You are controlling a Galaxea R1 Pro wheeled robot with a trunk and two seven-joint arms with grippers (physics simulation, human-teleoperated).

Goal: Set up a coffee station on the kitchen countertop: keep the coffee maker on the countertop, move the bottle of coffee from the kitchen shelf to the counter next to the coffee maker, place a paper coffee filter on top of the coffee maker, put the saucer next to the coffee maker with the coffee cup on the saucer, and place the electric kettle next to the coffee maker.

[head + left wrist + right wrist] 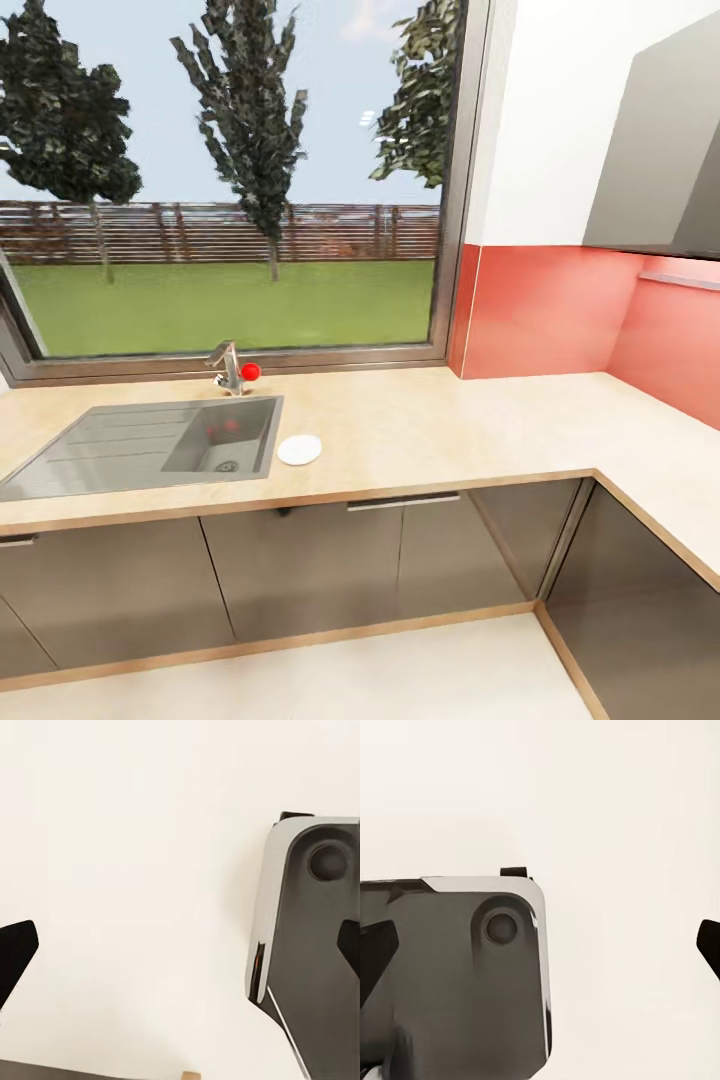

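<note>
Kitchen bench (450, 430) carries one saucer (299, 450), just beside the sink's (130, 450) right edge. Both grippers' fingers (15, 952) (375, 949) stand apart, holding nothing.

- A wide window (225, 175) looked out on trees, lawn and a slatted fence.
- White wall (550, 120) sat above a red backsplash (545, 310).
- Grey cabinet fronts (300, 565) ran below, over a pale floor (350, 680).
- A grey wall cabinet (660, 150) hung at the right.

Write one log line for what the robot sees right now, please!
view: kitchen countertop | saucer: beside sink, empty | left tool: open | right tool: open | held: nothing
</note>
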